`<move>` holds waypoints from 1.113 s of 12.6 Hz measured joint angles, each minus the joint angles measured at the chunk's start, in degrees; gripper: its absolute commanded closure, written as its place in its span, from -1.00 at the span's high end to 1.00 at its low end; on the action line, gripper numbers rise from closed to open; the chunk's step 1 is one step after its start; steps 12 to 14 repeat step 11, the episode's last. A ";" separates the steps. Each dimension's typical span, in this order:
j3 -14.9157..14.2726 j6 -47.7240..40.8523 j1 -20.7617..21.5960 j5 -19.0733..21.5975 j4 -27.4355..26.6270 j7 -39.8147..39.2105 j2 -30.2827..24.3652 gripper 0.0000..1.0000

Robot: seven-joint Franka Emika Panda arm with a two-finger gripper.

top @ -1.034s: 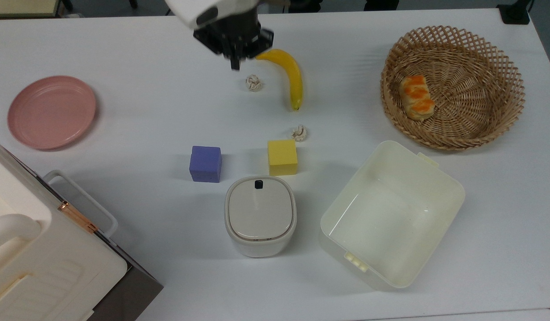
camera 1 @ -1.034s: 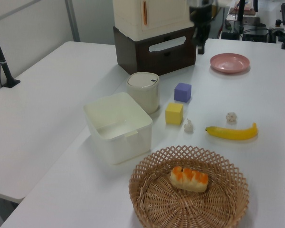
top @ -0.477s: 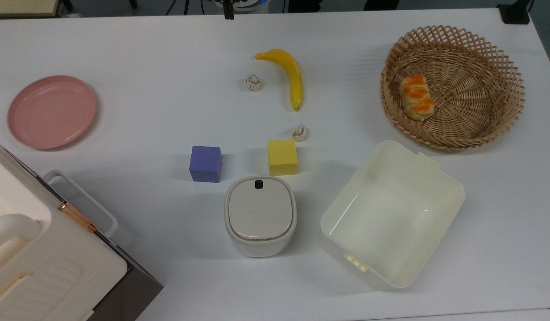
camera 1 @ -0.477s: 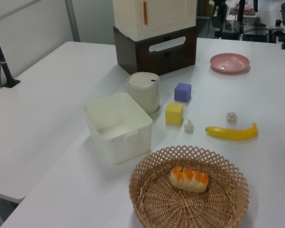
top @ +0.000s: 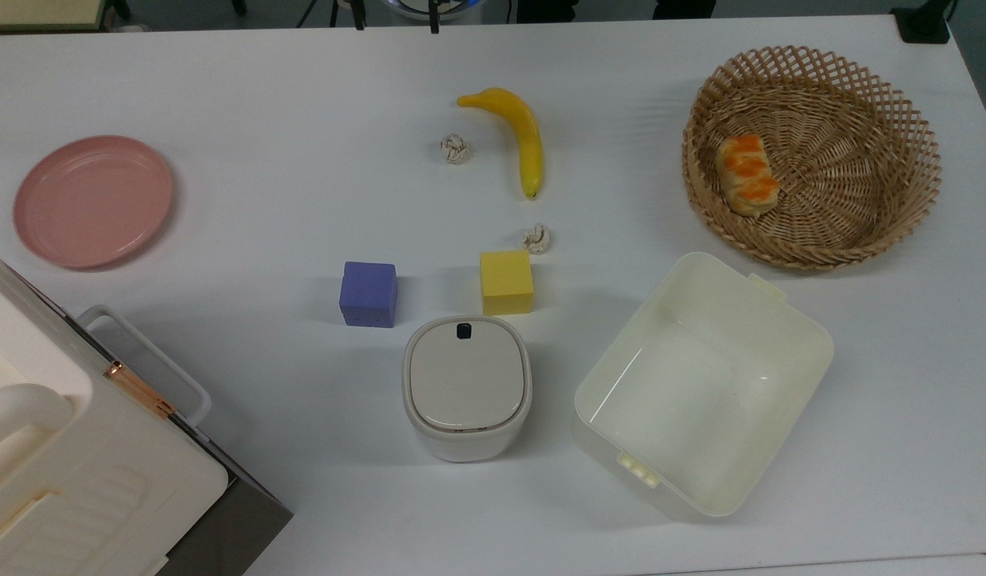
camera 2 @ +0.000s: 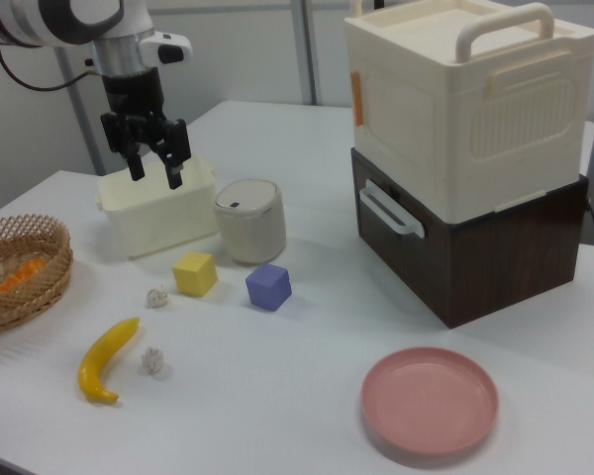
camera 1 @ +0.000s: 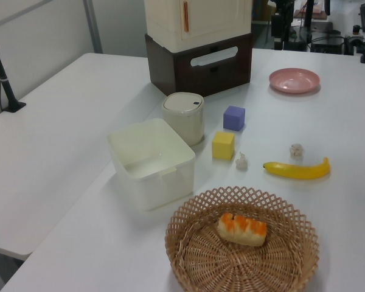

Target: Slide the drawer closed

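The drawer [camera 1: 200, 69] has a dark brown front and a white bar handle [camera 1: 214, 56]. It sits flush in the brown base under the cream box [camera 2: 464, 104]. In the right view the handle [camera 2: 387, 212] faces the table's middle, and in the top view the handle [top: 146, 353] lies at the lower left. My gripper [camera 2: 154, 170] hangs open and empty above the table at the right view's upper left, far from the drawer. Its two dark fingertips [top: 434, 22] poke in at the top view's upper edge.
A lidded white bin [top: 466, 386], a cream tub [top: 700, 384], a purple cube [top: 369, 294] and a yellow cube [top: 506, 282] stand mid-table. A banana [top: 522, 136], two small knots, a pink plate [top: 92, 198] and a wicker basket [top: 876, 96] with bread lie around them.
My gripper has risen and pulled back from beside the banana to the top view's upper edge. Its fingers have spread apart. The drawer and table objects have not moved.
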 measured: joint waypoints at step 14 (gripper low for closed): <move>4.14 0.00 -5.49 -0.29 -0.02 -0.42 -0.01 1.00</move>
